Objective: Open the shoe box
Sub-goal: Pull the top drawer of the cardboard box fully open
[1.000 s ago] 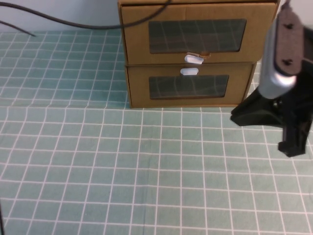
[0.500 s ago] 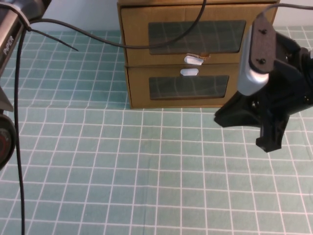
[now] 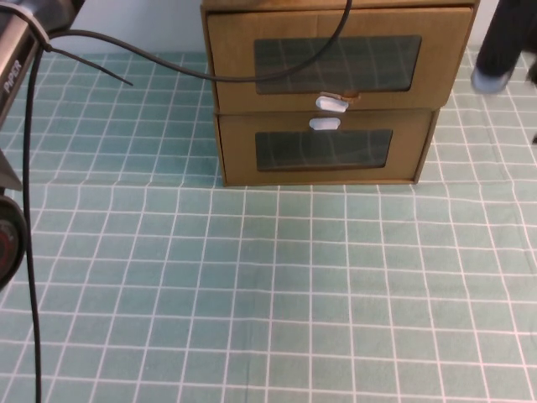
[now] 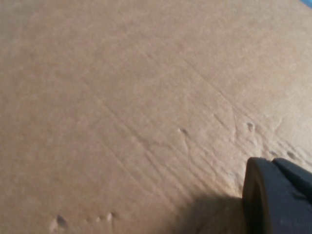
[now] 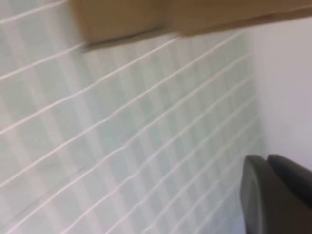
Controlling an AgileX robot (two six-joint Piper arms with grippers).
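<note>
The right gripper [image 5: 275,192], closed, hangs above the green-checked bench [image 5: 122,146]. The shoe box [image 5: 146,17] lies at its eleven o'clock, and a white wall [image 5: 285,73] at one o'clock.

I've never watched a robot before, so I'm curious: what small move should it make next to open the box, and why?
Probably bring the right tool, shut and off by the box's right end, to the upper tab, opening to grip it. Both drawers look closed, and the left tool is close to the cardboard.

A green grid tablecloth [image 3: 268,294] meets a white wall [image 3: 143,21].
</note>
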